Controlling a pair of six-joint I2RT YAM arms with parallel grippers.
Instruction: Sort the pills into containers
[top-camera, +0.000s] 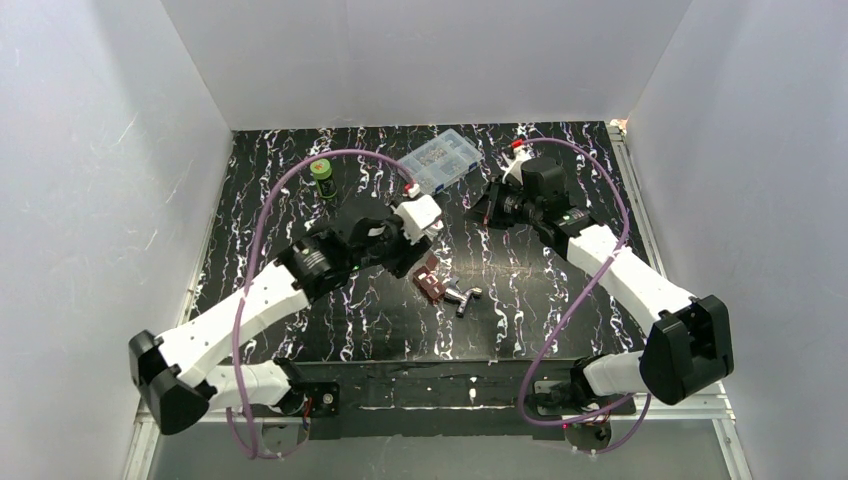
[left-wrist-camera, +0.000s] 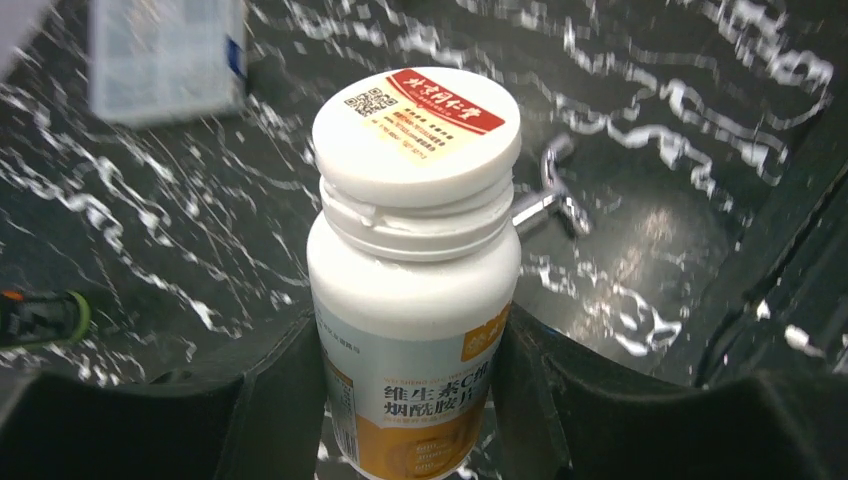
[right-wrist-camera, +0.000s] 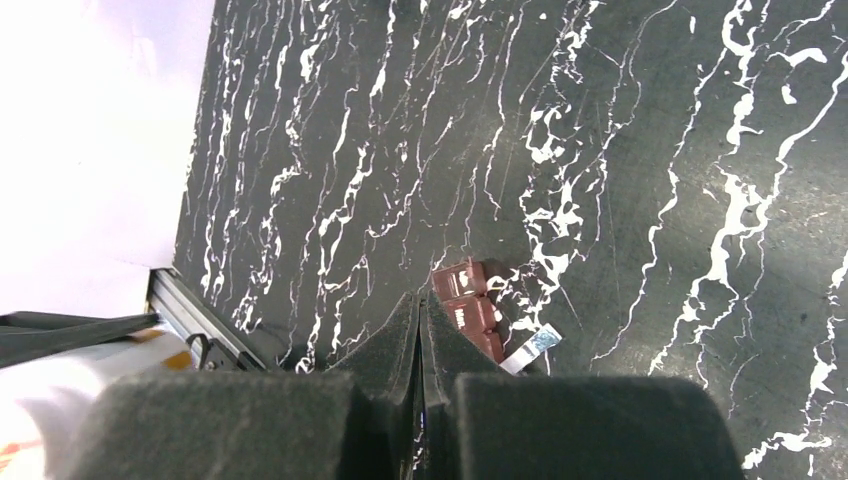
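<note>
Beyond the pressed-together right jaws, the red-brown case (right-wrist-camera: 466, 310); left jaws tight around a white bottle (left-wrist-camera: 415, 300).

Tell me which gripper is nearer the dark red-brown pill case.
Left. In the top view the left gripper, holding a white bottle, sits just behind the dark red-brown pill case; the right gripper, fingers shut, is farther off to its back right.

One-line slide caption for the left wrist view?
Left gripper clamps a capped white pill bottle; silver metal piece lies behind.
</note>
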